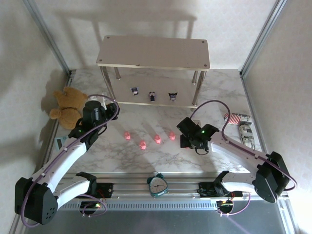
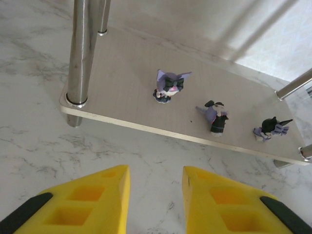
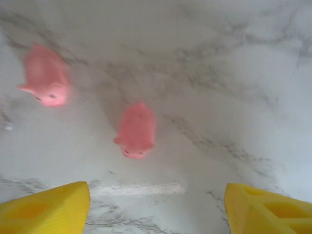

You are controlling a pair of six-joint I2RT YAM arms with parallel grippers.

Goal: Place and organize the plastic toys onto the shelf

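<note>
Thus far, three purple figurines [image 1: 152, 96] stand on the shelf [image 1: 153, 51], lower board; four pink pigs [image 1: 157, 140] lie unshelved; my left gripper [image 2: 156, 170] and right gripper [image 3: 157, 195] gape, empty.

You've got pink pigs [image 1: 157, 140], purple-and-white figurines [image 2: 168, 85], pale beige shelf [image 1: 153, 51], grey-veined white marble desk [image 1: 219, 92], brown teddy [image 1: 68, 105], teal clock [image 1: 157, 185], yellow jaws.

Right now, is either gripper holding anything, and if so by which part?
Nothing is held. Both the left gripper and the right gripper are open and empty; a pink pig lies loose near the right one.
</note>
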